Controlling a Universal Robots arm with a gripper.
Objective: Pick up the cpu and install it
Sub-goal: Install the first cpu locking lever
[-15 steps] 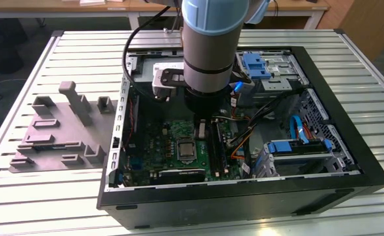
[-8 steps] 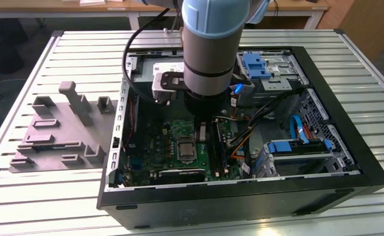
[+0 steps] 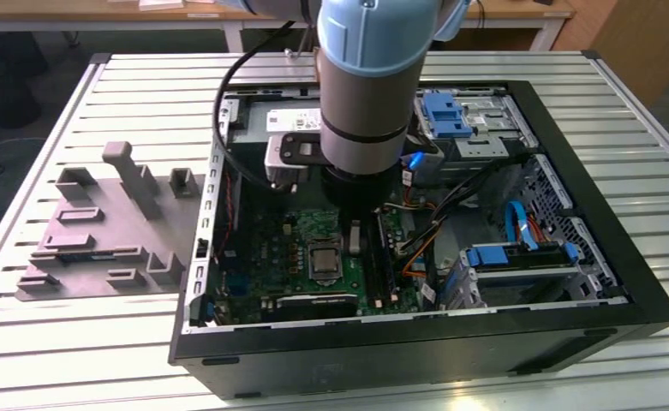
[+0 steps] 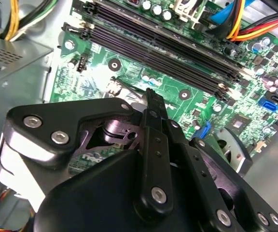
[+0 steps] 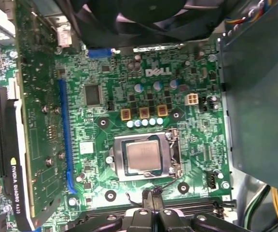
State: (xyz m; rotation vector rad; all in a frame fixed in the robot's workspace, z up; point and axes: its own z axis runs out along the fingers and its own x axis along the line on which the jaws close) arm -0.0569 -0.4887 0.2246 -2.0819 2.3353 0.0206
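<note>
Closest to us in the second wrist view is our gripper (image 4: 148,96), its black linkages crowding the foreground and its fingers drawn together to a narrow tip with nothing between them; we read it as closed and empty. Beyond that tip lies the green motherboard (image 4: 187,84) with its long dark memory slots (image 4: 163,46).

Seen in the first wrist view, the cpu (image 5: 143,156) sits flat inside the metal socket frame (image 5: 144,175), silvery top up, well apart from the fingertips (image 5: 147,197) at the frame's edge. A graphics card (image 5: 13,159) stands on edge beside the board, and a black fan (image 5: 139,19) overhangs it.

From the exterior view, our arm (image 3: 367,94) reaches down into the open computer case (image 3: 608,282), which rests on a slatted table (image 3: 71,342) beside a grey fixture tray (image 3: 94,248).

We judge the chip already seated, so the work now concerns the socket: any further move would call for fine, gentle contact near the frame and its thin latch wire.
</note>
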